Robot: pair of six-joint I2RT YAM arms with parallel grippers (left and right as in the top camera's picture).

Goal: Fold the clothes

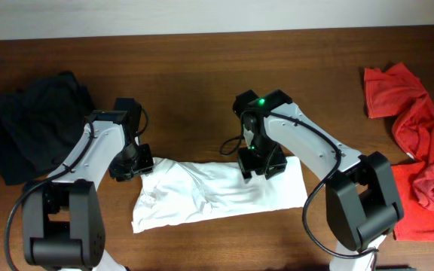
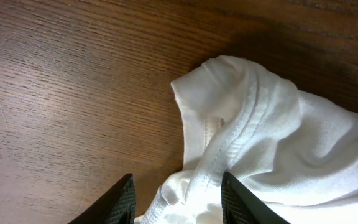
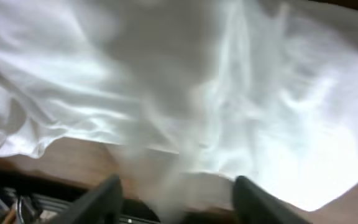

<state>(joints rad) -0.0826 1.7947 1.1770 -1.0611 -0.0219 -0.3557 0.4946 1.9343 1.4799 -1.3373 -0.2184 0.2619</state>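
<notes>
The left arm reaches forward from its base at the near edge of the table, elbow bent and wrist turned inward. It brings the left gripper down at the left end of the white T-shirt. In the left wrist view its jaws stand apart. A bunched fold with a stitched seam runs down between them and touches one finger, while bare wood shows beside the other. No clamp on the cloth is visible.

The right arm arches from its base near the near right corner, its wrist pitched down over the shirt's far edge toward the right end. The right gripper is raised above the fabric. The right wrist view is blurred, but the two fingers are clearly spread, with white cloth under and between them. Whether it touches them I cannot tell.

The shirt lies as a crumpled band along the middle of the table, nearer the near edge. A black garment is heaped by the left edge and red ones by the right edge.
</notes>
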